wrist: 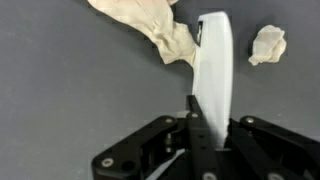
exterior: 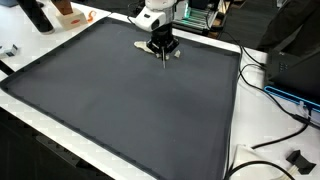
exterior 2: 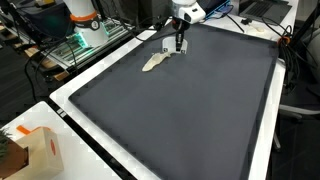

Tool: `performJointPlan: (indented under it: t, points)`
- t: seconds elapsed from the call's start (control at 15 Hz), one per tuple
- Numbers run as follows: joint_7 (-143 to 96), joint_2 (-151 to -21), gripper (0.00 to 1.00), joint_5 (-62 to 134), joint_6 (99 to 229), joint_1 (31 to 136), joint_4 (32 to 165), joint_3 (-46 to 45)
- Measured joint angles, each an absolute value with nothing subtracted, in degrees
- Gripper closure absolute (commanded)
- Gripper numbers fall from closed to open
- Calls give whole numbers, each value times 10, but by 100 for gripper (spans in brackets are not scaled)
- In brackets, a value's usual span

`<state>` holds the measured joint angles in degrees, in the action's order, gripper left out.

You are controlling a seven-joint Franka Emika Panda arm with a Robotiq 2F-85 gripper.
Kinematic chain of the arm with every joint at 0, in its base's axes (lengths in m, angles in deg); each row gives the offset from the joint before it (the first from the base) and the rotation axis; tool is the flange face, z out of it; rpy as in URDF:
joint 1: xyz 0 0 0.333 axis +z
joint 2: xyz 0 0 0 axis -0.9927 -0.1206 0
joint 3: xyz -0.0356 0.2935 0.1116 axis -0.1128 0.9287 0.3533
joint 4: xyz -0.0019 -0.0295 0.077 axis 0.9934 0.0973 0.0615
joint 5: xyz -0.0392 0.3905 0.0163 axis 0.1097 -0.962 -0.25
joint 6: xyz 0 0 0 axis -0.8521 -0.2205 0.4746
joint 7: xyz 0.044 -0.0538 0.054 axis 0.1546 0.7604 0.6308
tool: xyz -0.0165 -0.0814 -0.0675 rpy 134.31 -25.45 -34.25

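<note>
**Gripper** (wrist: 208,128): pinched on a white tool (wrist: 215,70). Your fingers clamp its near end, and the rest points down toward the mat. In an exterior view the tool hangs below the gripper, with its tip at or just above the mat; you cannot tell whether it touches.

**White tool:** long, flat and smooth. What kind of tool it is cannot be made out.

**Dark mat** (exterior: 130,110): covers most of the counter (exterior 2: 62,103). You are working close to one edge of it.

**Lump of dough** (wrist: 150,25): beige, and lies on the mat just beside the tool. One end meets the tool's side in the wrist view.

**Small scrap** (wrist: 267,45): same beige, wadded, and lies on the other side of the tool, apart from it.

**Cardboard box** (exterior 2: 35,150): sits at a counter corner, well apart from your gripper.

**Cables** (exterior: 285,95): trail beside the counter.
</note>
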<state>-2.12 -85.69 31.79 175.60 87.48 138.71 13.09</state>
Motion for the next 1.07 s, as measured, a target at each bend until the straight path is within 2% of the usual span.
performJointPlan:
  t: [1.07]
  points:
    - [-119,-666,99,362,1721,894,1469,128]
